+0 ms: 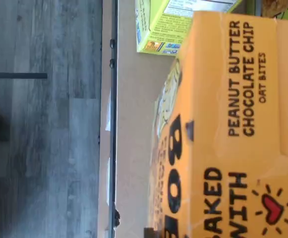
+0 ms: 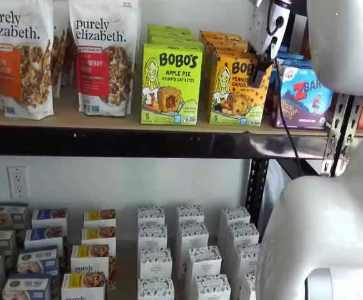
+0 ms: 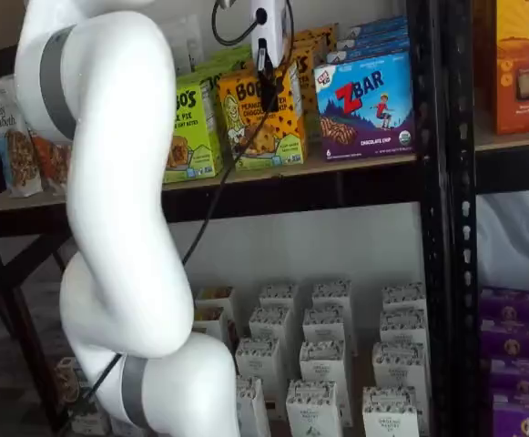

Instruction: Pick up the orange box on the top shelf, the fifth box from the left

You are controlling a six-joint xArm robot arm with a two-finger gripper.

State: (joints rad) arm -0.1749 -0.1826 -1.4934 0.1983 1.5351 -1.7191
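The orange box (image 2: 231, 87) stands at the front of its row on the top shelf (image 2: 75, 119), between a lime-green Bobo's box (image 2: 170, 84) and a blue ZBar box (image 2: 306, 94). My gripper (image 2: 259, 72) hangs at the orange box's upper right corner, with one black finger showing against it. In a shelf view the gripper (image 3: 264, 77) is in front of the orange box (image 3: 255, 118), side-on, with no gap visible. The wrist view shows the orange box (image 1: 233, 124) very close, on the wood shelf board (image 1: 129, 124).
Granola bags (image 2: 103, 56) stand at the shelf's left. More orange boxes are stacked behind the front one. Small white boxes (image 2: 187, 250) fill the lower shelf. My white arm (image 3: 109, 182) crosses in front of the shelves. A black upright (image 3: 442, 182) stands right of the ZBar box (image 3: 364, 105).
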